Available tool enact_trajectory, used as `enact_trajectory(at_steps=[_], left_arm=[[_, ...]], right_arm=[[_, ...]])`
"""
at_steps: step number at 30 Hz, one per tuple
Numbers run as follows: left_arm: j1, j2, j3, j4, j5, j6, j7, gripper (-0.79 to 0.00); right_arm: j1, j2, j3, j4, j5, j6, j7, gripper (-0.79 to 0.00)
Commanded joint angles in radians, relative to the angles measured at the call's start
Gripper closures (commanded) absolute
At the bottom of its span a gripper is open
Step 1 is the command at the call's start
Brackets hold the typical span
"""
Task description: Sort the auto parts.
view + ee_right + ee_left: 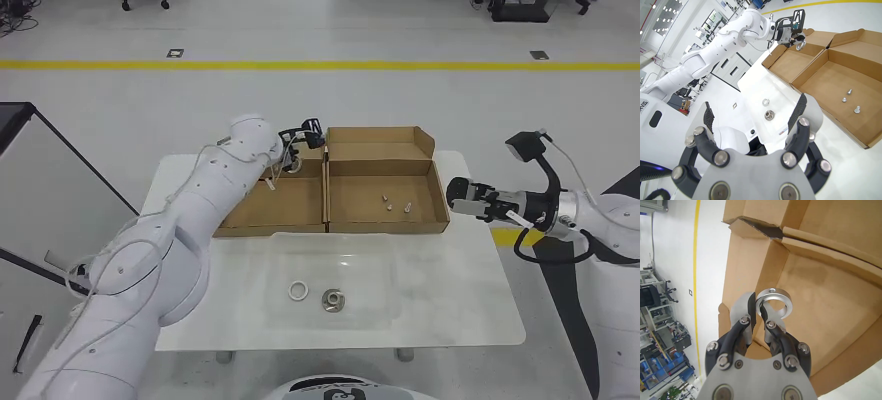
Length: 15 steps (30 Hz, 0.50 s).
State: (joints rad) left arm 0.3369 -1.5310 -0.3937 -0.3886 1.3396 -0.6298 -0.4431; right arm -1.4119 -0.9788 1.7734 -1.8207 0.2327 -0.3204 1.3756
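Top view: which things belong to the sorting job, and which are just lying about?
Job: metal ring in left claw, three bolts, white ring, flanged hub, two cardboard boxes.
Lying about: yellow floor line, floor plate.

Top camera downward over white rectangular table (450, 290); wrist cameras, left near, right farther, sharing 12 o'clock brown cardboard boxes (360, 205).

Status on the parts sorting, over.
Left gripper shut on metal ring, above left box. Right gripper open, empty, beside right box. Nothing in the way.
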Motion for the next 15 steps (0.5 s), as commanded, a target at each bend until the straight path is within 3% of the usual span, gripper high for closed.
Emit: enact_trajectory(at_steps=[1, 15], left_arm=[[0.005, -0.01, 0.006, 0.022, 0.007, -0.013, 0.006, 0.0], [0.058, -0.066, 0.046, 0.093, 0.073, -0.053, 0.041, 0.0]], right_arm=[[0.0, 0.0, 0.0, 0.0, 0.0, 0.0, 0.0, -0.785], [0.0, 0.0, 0.0, 0.0, 0.0, 0.0, 0.0, -0.785]])
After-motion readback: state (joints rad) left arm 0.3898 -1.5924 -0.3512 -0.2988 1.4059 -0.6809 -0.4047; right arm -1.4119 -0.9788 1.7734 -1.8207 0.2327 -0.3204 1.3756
